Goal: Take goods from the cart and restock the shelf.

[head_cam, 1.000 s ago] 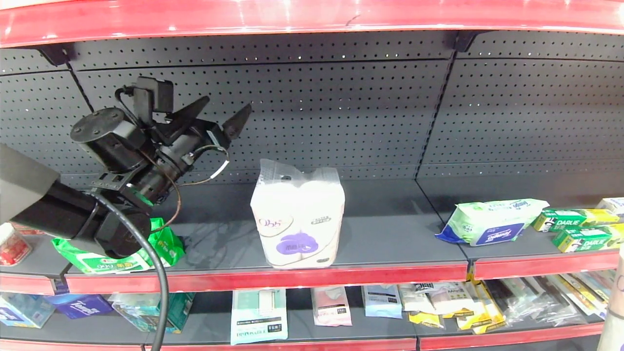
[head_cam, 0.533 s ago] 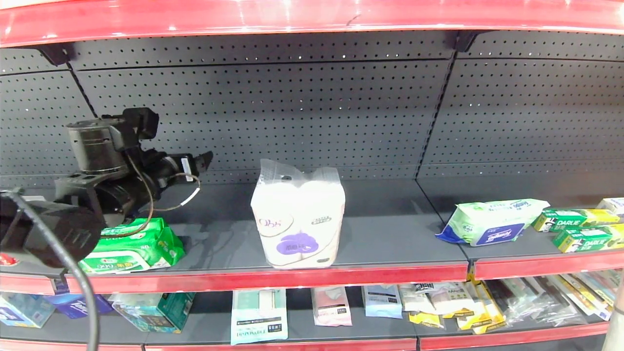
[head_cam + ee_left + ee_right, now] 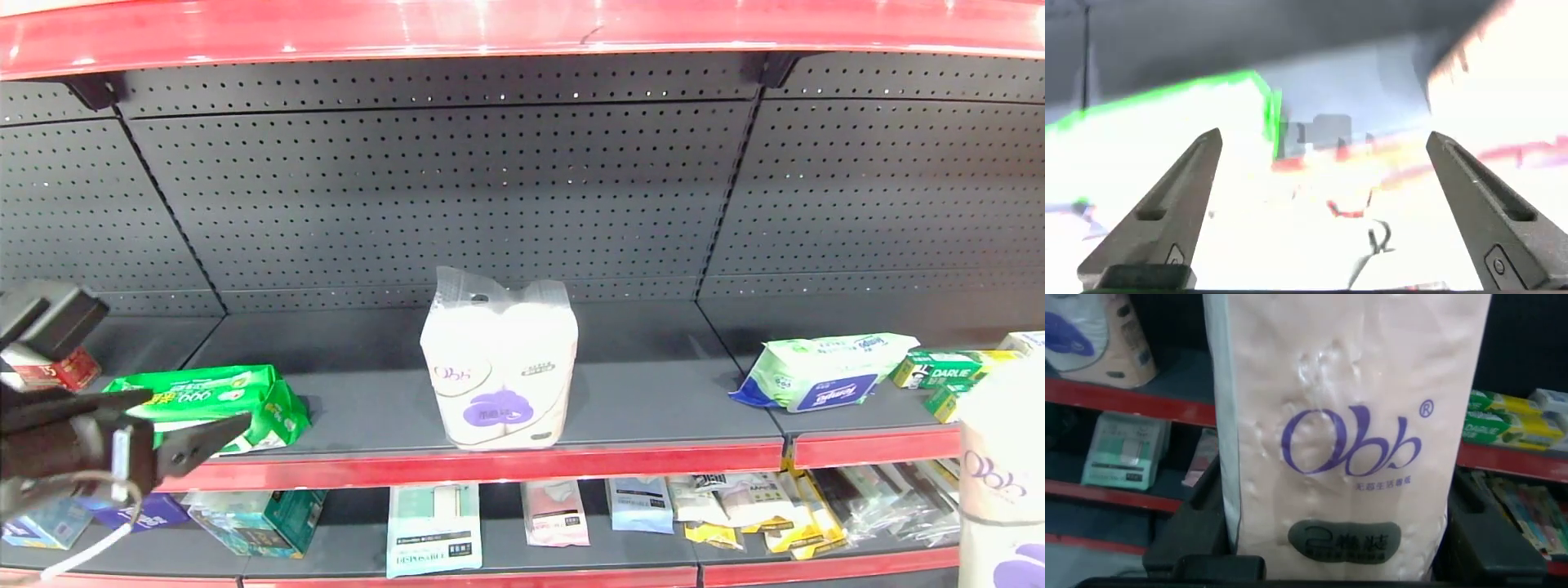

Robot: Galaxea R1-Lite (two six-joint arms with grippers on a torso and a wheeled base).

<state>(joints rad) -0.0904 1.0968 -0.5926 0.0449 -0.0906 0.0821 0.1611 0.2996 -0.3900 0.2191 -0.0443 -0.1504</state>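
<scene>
Lowered off the grey shelf (image 3: 653, 392), left hand (image 3: 200, 408) gapes released; right hand (image 3: 1337, 486) grasps a roll pack (image 3: 1347, 384).

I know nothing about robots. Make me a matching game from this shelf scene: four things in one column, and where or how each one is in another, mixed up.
Things:
1 green wipes pack
2 toothpaste boxes
3 left gripper
4 right gripper

Places or states:
A shut on the roll pack
B open, holding nothing
C on the shelf, far right
D lying left of the standing roll pack

Pairs: 1-D, 2-C, 3-B, 4-A.
</scene>
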